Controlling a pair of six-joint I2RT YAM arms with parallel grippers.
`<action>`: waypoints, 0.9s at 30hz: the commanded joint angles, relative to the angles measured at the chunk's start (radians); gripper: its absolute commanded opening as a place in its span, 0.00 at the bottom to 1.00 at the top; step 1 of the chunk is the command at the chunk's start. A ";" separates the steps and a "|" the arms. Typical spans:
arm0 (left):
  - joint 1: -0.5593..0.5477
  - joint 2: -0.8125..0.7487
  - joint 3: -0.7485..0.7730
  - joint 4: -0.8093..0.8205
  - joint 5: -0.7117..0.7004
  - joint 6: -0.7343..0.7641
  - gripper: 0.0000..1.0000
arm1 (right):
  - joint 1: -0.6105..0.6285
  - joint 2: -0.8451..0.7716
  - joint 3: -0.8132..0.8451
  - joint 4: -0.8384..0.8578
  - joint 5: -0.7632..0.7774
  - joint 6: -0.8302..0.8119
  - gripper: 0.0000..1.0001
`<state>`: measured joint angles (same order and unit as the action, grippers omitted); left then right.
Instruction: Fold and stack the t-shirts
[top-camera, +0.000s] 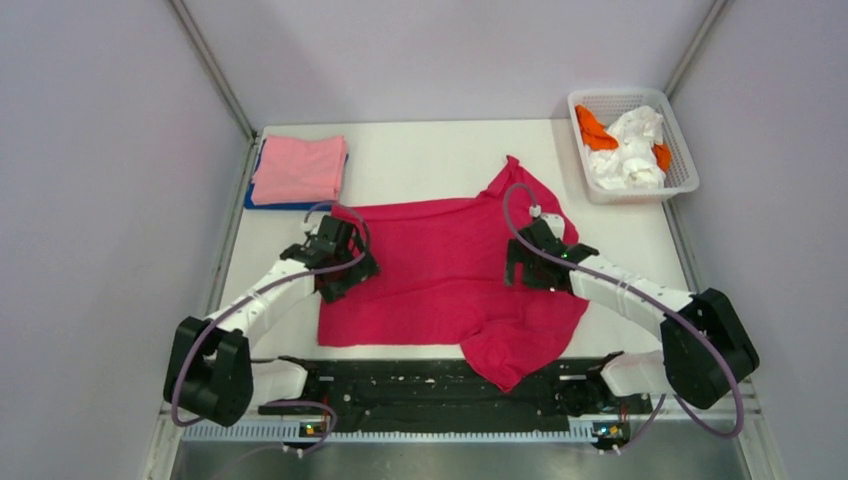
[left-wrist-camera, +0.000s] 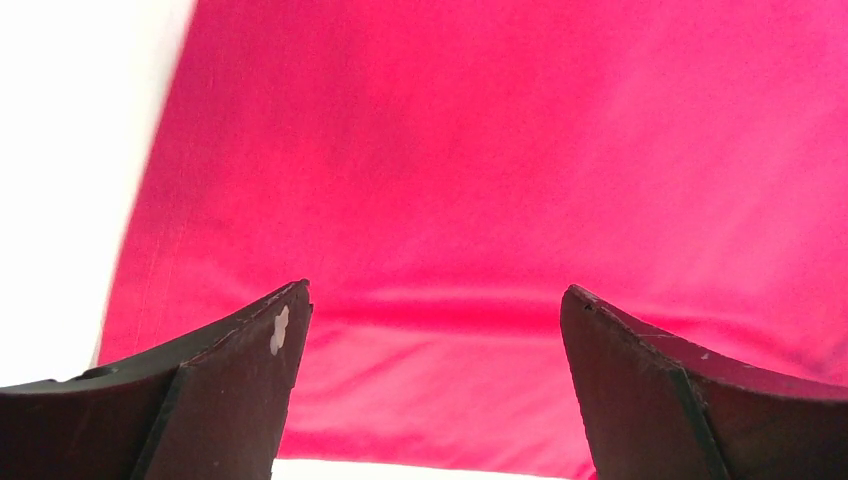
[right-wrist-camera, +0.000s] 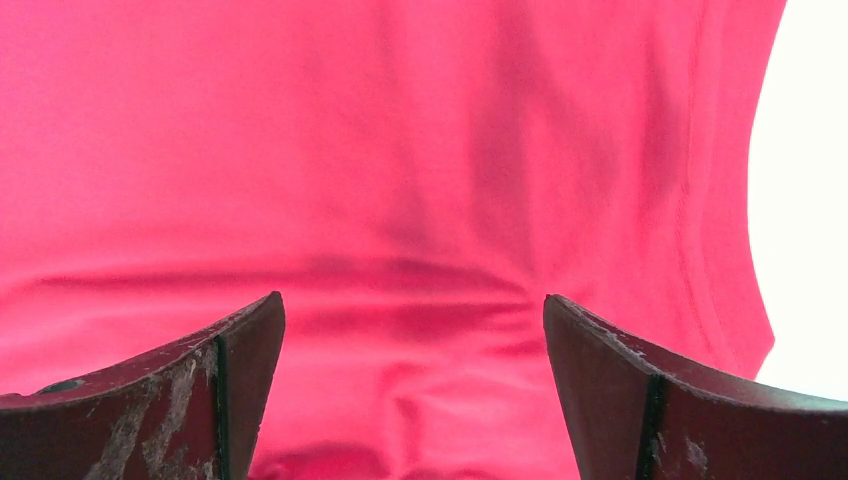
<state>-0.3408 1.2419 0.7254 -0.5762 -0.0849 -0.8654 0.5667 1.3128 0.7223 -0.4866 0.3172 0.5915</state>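
The large crimson-red cloth t-shirt (top-camera: 440, 270) lies spread across the middle of the white table (top-camera: 430, 160), one part bunched toward 5 o'clock. The left gripper (top-camera: 338, 262) at its 9 o'clock edge and the right gripper (top-camera: 525, 262) at 3 o'clock hover with jaws parted, gripping nothing, probably moving to pinch the shirt at two points for a fold. At 11 o'clock the folded light pink t-shirt (top-camera: 298, 168) rests on the deep blue one (top-camera: 290, 206), so the stack is begun.

No text, label, brand, number or sign can be read in any of the three views; the red t-shirt (top-camera: 440, 265) shows plain cloth without print, both from above and close up in the two wrist views.
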 joint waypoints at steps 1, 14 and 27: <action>0.026 0.061 0.231 0.062 -0.181 0.018 0.99 | -0.017 0.001 0.146 0.176 0.011 -0.018 0.99; 0.188 0.576 0.631 0.196 -0.152 0.087 0.99 | -0.174 0.455 0.467 0.542 -0.239 0.018 0.99; 0.232 0.849 0.886 0.275 -0.122 0.110 0.98 | -0.188 0.678 0.646 0.527 -0.232 -0.021 0.99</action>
<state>-0.1207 2.0617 1.5517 -0.3859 -0.2028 -0.7822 0.3897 1.9911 1.3380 0.0101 0.0608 0.5949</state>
